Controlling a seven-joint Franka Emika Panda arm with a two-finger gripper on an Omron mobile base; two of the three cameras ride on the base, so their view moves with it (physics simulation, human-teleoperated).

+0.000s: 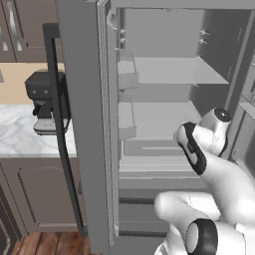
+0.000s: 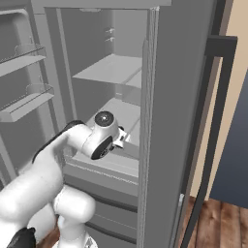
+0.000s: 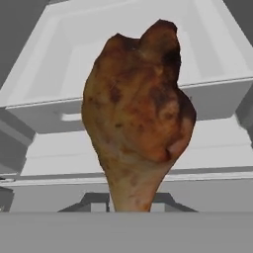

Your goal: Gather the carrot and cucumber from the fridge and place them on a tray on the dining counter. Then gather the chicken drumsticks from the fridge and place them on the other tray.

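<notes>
One chicken drumstick (image 3: 138, 113) fills my hand view, browned and mottled, its thick meaty end up and its narrow bone end pointing down toward the bottom edge of that view; my hand (image 3: 132, 210) is clamped on that narrow end, and the drumstick hangs clear of the fridge's surfaces behind it; my fingertips themselves are hidden by the meat and the lower edge, so I cannot make out each pad; behind the drumstick lies a pale grey fridge drawer (image 3: 49, 106), seen from above with its front lip running across the picture.

From the left base view, my arm (image 1: 209, 149) rises from the lower right and bends into the open fridge (image 1: 164, 99), wrist at the level of the lower shelf; the fridge door (image 1: 82, 124) stands open on the left with its dark vertical handle (image 1: 60, 139), and door bins (image 1: 127, 74) sit along its inner side; beyond the door, a dark coffee machine (image 1: 45, 102) stands on a marbled surface (image 1: 20, 134) above brown cabinets.

From the right base view, my arm (image 2: 72, 145) reaches in from the lower left, the wrist joint just above the drawer front (image 2: 104, 167); two door shelves (image 2: 24, 58) show at the left, and a wooden floor (image 2: 218, 223) at the lower right.
</notes>
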